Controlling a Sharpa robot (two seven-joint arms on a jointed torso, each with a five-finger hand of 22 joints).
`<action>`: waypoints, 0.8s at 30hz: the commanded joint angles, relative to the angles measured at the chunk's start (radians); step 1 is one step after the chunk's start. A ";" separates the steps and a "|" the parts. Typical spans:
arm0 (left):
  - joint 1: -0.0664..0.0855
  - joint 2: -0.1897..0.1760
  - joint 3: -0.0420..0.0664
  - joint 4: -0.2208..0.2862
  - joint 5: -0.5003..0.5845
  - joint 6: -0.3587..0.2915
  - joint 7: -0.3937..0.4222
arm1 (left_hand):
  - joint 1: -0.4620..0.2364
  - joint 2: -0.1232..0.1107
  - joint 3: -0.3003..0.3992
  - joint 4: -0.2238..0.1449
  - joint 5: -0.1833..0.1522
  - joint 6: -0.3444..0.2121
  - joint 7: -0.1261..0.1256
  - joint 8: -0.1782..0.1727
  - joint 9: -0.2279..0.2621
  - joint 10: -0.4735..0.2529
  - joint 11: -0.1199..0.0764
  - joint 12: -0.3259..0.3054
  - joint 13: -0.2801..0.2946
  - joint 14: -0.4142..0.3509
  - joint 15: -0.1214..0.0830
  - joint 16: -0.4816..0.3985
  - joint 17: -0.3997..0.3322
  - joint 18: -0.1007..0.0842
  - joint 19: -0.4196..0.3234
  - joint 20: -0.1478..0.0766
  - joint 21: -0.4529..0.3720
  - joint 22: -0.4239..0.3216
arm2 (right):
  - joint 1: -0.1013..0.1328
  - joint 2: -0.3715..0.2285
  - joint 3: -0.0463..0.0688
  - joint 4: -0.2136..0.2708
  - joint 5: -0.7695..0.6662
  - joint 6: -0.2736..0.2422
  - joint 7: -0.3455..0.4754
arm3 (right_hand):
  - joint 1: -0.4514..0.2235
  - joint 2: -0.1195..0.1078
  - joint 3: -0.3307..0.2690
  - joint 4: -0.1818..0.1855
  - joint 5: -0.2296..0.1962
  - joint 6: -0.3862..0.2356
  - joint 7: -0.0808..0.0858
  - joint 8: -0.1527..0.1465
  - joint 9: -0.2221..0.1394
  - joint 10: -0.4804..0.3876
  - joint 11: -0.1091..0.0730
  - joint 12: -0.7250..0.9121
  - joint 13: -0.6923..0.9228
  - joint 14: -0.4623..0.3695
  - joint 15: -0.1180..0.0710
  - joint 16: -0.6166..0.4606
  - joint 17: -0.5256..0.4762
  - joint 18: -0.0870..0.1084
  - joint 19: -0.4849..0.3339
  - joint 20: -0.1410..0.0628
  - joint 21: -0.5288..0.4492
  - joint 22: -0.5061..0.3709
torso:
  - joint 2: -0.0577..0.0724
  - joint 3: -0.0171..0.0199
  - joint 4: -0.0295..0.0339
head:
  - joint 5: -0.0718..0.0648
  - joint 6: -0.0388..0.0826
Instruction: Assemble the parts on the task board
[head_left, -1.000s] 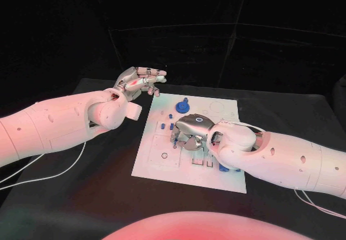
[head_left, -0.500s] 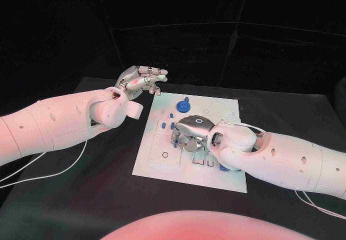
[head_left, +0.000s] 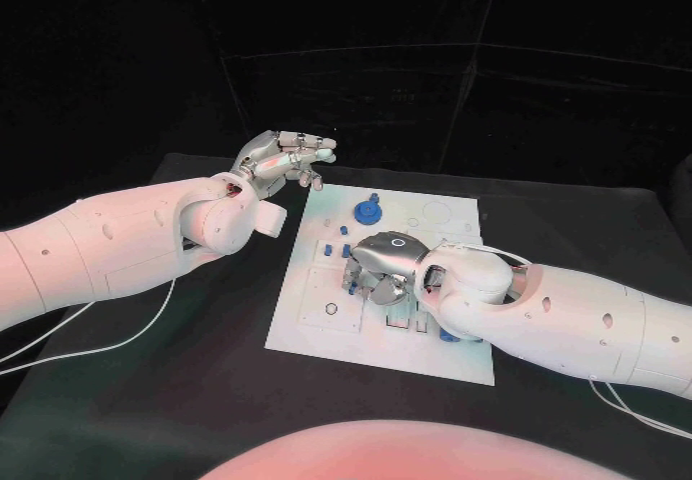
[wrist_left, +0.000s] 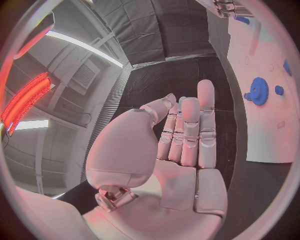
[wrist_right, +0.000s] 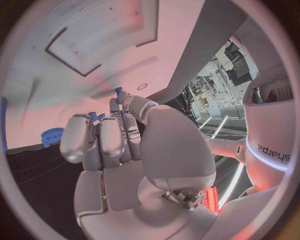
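The white task board (head_left: 310, 330) lies in the middle of the table. A blue gear (head_left: 366, 212) stands near its far edge, small blue parts (head_left: 330, 247) lie left of centre, and more blue parts (head_left: 449, 337) sit by the near right. My right hand (head_left: 378, 270) is raised over the board's middle, fingers curled above it. In the right wrist view a small blue part (wrist_right: 94, 117) peeks out between its fingertips; whether it is held is unclear. My left hand (head_left: 286, 155) hangs raised off the board's far left corner, fingers straight and holding nothing (wrist_left: 187, 135).
The black table (head_left: 188, 380) surrounds the board, with free room on all sides. A white cable (head_left: 101, 345) trails across the table at the left. The left wrist view shows the gear (wrist_left: 258, 91) and the board (wrist_left: 262, 135) beside the raised hand.
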 joint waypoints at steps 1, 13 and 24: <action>0.002 0.001 0.001 0.001 0.004 0.013 -0.001 | 0.003 -0.001 -0.003 -0.002 0.003 -0.007 0.001 0.004 -0.002 -0.007 0.000 0.005 0.001 -0.007 0.003 -0.003 -0.001 0.013 -0.006 -0.001 -0.004 -0.002 | 0.000 0.005 -0.001 0.000 -0.029 0.016 -0.006 | -0.006 0.003 0.005 -0.001 0.005 -0.007 0.003 -0.005 -0.001 0.010 -0.006 0.003 0.001 0.022 0.005 0.005 -0.001 0.001 0.006 -0.001 0.004 0.001 | 0.000 -0.0006 0.0001 | -0.001 -0.001; 0.002 0.000 0.001 0.001 0.004 0.016 -0.003 | 0.002 -0.001 -0.003 -0.002 0.003 -0.008 0.001 0.004 -0.002 -0.009 0.001 0.005 0.001 -0.007 0.004 -0.002 -0.001 0.013 -0.006 -0.001 -0.005 -0.002 | -0.001 0.014 -0.029 -0.001 -0.097 0.030 -0.014 | -0.046 -0.022 -0.013 0.002 0.050 -0.019 0.005 -0.005 -0.001 -0.002 -0.003 -0.004 0.000 0.021 0.008 0.008 -0.002 0.001 0.004 0.002 0.004 0.001 | 0.000 -0.0008 0.0005 | 0.001 -0.003; 0.002 -0.003 0.001 0.002 0.004 0.020 -0.007 | -0.001 0.000 -0.005 0.000 0.004 -0.009 0.002 0.004 -0.002 -0.011 0.002 0.007 0.001 -0.008 0.004 -0.003 -0.003 0.013 -0.006 0.000 -0.006 -0.002 | -0.002 0.010 -0.033 -0.007 -0.104 -0.068 -0.013 | -0.094 -0.060 -0.053 0.013 0.099 -0.098 0.023 -0.009 -0.005 -0.106 0.023 -0.045 -0.007 0.017 0.028 0.009 -0.007 0.013 -0.025 0.018 -0.031 -0.062 | 0.000 -0.0003 -0.0002 | -0.001 -0.003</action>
